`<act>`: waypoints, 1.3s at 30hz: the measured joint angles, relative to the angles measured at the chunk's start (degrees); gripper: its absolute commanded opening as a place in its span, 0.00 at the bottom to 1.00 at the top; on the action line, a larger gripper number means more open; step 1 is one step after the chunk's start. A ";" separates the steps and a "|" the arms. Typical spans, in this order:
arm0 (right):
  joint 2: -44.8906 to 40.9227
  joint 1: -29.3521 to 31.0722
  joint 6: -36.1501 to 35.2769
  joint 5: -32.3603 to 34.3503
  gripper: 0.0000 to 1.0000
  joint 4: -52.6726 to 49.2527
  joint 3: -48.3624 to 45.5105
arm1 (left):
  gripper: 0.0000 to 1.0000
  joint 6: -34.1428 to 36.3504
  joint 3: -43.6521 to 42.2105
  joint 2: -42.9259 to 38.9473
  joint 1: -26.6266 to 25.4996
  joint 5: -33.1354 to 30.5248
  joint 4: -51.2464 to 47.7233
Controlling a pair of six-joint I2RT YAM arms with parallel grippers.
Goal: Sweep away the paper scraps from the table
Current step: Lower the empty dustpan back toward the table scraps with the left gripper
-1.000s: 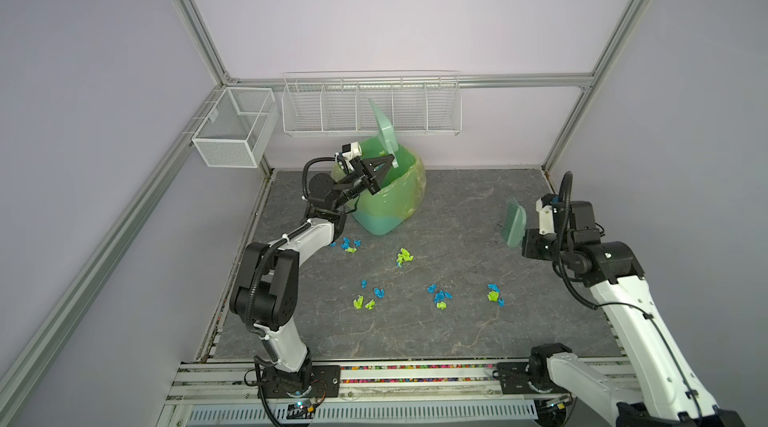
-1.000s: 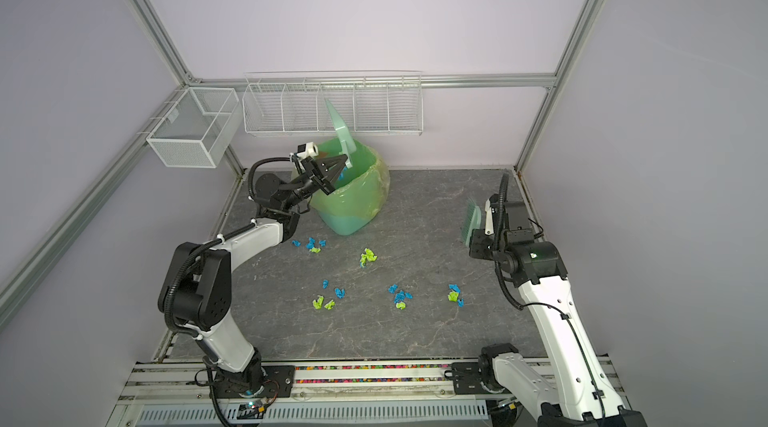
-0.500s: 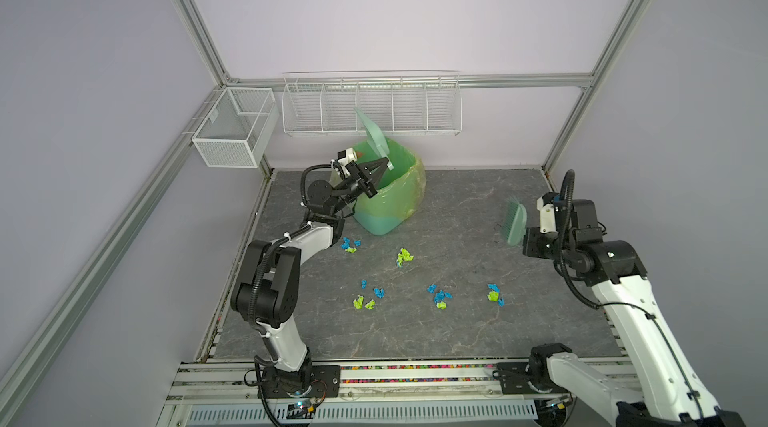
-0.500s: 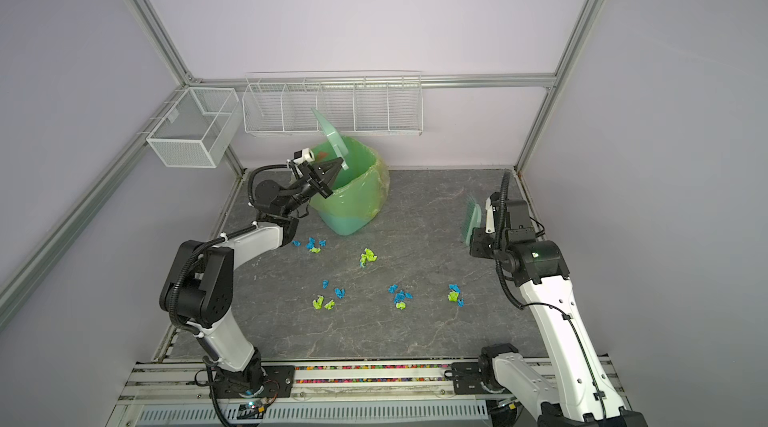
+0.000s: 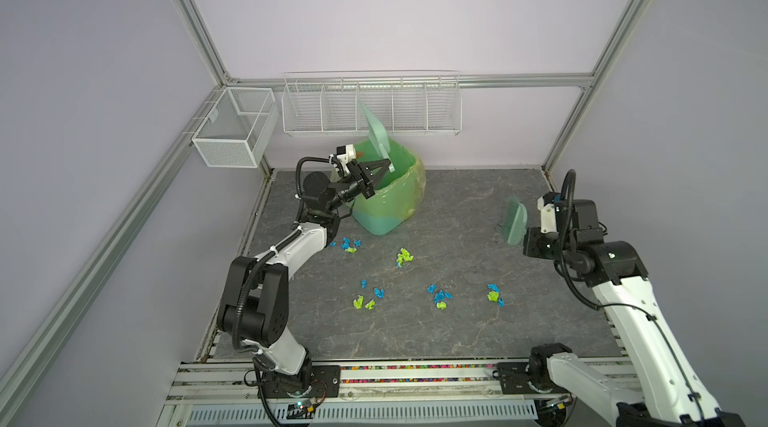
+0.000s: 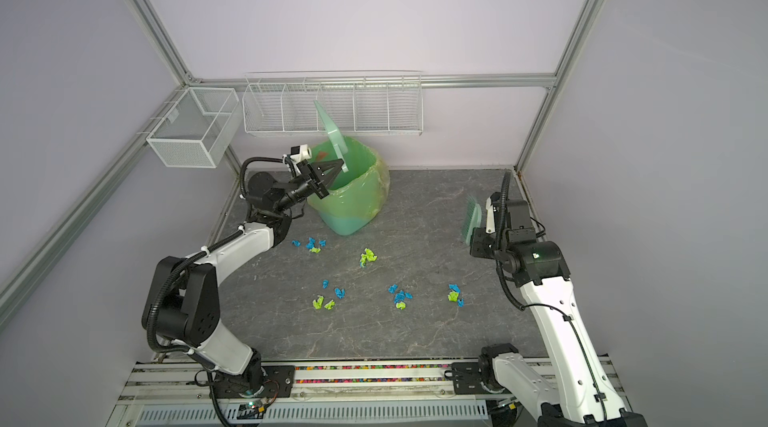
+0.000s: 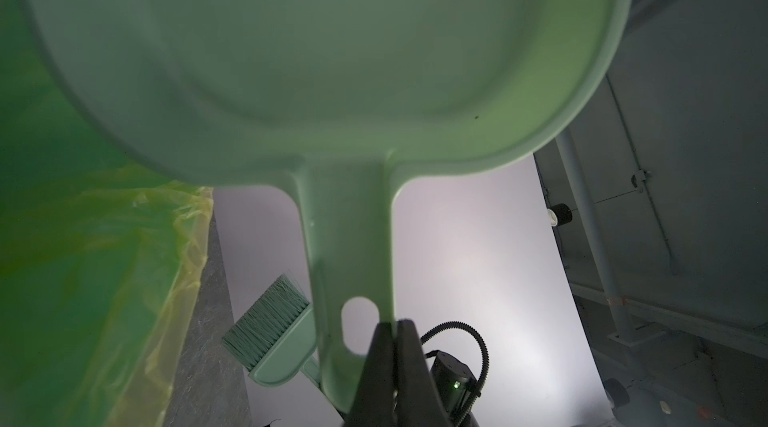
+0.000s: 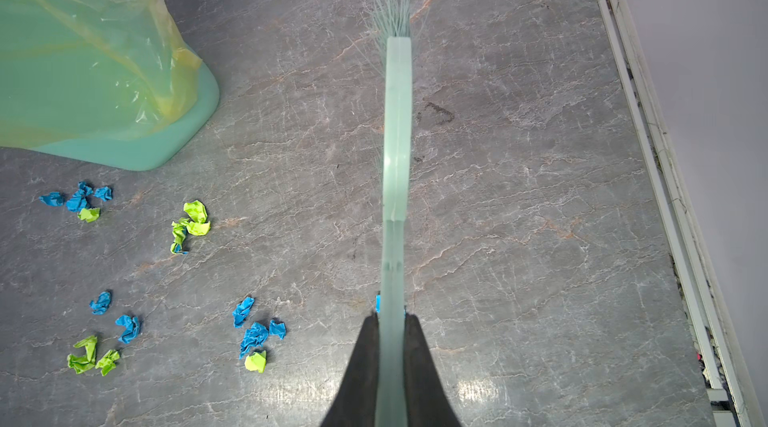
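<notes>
On the table (image 5: 457, 204), crumpled blue-and-lime paper scraps (image 5: 404, 256) lie scattered; left hand (image 7: 392, 324) pinches a dustpan (image 7: 332, 72), right hand (image 8: 390, 321) a brush (image 8: 397, 113).

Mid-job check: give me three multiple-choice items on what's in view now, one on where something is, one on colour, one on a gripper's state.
1. Where is the dustpan?
A. Flat on the table
B. Held up at the bin's mouth
C. In the wire basket

2. What colours are the paper scraps?
A. Red and white
B. All yellow
C. Blue and lime green

3. The right gripper is:
A. Shut on the brush
B. Open and empty
C. Shut on a scrap

Answers:
1 B, the left gripper pinches its handle, pan upright by the bin.
2 C, both colours show in every cluster.
3 A, both fingers clamp the brush handle.
</notes>
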 measured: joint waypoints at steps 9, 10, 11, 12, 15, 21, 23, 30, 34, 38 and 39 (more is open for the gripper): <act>0.02 0.00 0.00 -1.42 0.07 0.00 -0.02 | 0.00 7.93 0.48 -1.11 -3.08 1.81 -10.78; 0.02 0.00 0.00 -1.49 0.07 -0.02 -0.02 | 0.00 9.35 0.98 -1.33 -3.43 1.84 -13.22; 0.02 0.00 -0.02 -1.66 0.07 -0.04 -0.02 | 0.00 12.37 2.05 -1.81 -4.00 1.77 -17.64; 0.04 0.00 -0.02 -1.68 0.07 -0.24 -0.02 | 0.00 15.32 3.32 -2.32 -4.57 1.60 -21.90; 0.20 0.00 -0.02 -1.68 0.07 -1.36 -0.02 | 0.00 23.78 8.13 -4.33 -6.40 0.92 -33.94; 0.92 0.00 -0.02 -1.68 0.07 -3.78 0.37 | 0.00 34.29 12.44 -8.96 -8.57 0.37 -45.92; 0.94 0.00 0.00 -1.68 0.07 -4.44 0.48 | 0.00 37.11 13.05 -9.49 -9.05 -0.28 -49.75; 0.94 0.00 0.44 -1.03 0.07 -7.26 1.11 | 0.00 47.10 17.07 -9.51 -12.20 -3.32 -66.16; 1.49 0.00 1.55 0.83 0.07 -9.94 3.93 | 0.00 53.66 23.26 -9.42 -15.32 -6.21 -75.32; 2.21 0.00 2.78 2.45 0.07 -11.93 6.45 | 0.00 58.86 26.88 -9.27 -18.18 -7.80 -80.78; 2.25 0.00 3.23 3.04 0.07 -12.50 6.64 | 0.00 60.24 27.54 -8.94 -18.75 -7.89 -82.38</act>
